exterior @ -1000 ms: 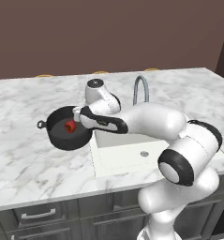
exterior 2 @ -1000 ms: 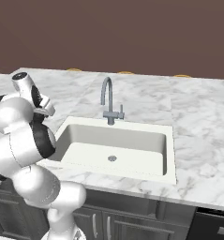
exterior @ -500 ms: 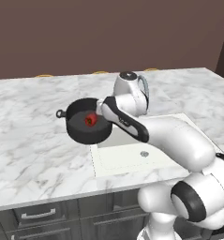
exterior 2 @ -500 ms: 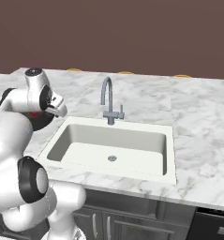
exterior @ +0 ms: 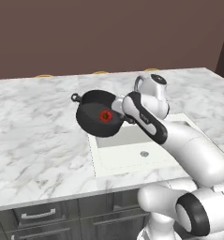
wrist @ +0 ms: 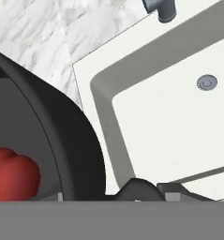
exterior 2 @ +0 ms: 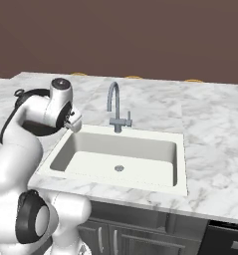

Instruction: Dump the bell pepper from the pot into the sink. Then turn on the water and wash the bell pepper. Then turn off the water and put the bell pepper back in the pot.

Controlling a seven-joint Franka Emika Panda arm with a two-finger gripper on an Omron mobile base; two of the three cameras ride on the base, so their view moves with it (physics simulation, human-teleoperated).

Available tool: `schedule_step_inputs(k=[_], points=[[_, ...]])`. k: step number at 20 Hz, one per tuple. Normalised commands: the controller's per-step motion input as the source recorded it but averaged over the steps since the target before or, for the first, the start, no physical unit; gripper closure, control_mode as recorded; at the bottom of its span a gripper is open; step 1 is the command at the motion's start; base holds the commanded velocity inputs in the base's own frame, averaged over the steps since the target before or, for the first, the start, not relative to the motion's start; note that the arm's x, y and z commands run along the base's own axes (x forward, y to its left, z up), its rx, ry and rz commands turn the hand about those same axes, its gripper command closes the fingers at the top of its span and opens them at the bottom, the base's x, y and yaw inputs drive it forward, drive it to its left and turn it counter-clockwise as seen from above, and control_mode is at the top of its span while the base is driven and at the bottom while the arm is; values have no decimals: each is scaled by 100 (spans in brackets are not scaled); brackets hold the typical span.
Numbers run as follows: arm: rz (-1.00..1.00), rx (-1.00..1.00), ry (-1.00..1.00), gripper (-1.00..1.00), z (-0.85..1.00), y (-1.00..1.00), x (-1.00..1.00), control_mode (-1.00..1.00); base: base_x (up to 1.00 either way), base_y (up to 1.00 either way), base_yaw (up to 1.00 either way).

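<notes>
My gripper (exterior: pixel 119 114) is shut on the right side handle of the black pot (exterior: pixel 95 123), holding it in the air over the left rim of the white sink (exterior: pixel 132 138). The pot is tipped steeply, its dark inside facing the left base camera. The red bell pepper (exterior: pixel 105 116) rests inside it. In the hand view the pot's wall (wrist: pixel 57 136) fills the left, with the bell pepper (wrist: pixel 12 174) at the lower left and the sink basin (wrist: pixel 179 126) with its drain (wrist: pixel 206 82) to the right. From the right base view the pot (exterior 2: pixel 38 128) is mostly hidden behind my arm.
A curved grey faucet (exterior 2: pixel 115 107) stands at the back rim of the sink (exterior 2: pixel 95 143); its base (wrist: pixel 161 8) shows at the hand view's top. Marble counter (exterior: pixel 33 136) spreads on both sides. Cabinet drawers (exterior: pixel 38 215) sit below.
The arm has swung right, carrying the pot from over the counter to the sink's left rim. The pot is tipped further. The bell pepper stays inside.
</notes>
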Motion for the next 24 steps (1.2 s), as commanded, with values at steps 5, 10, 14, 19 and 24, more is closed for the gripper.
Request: schedule_step_inputs(k=[5, 10, 14, 19, 24], points=[[-8, 26, 5, 100, 3, -1, 6, -100, 0, 0, 0], [-7, 19, 10, 100, 0, 0, 6, -100, 0, 0, 0], [-11, 14, 14, 100, -4, 0, 5, -100, 0, 0, 0], [-11, 12, 13, 100, -18, 4, 2, -100, 0, 0, 0], [-9, 13, 4, 100, -39, 5, 0, -100, 0, 0, 0]])
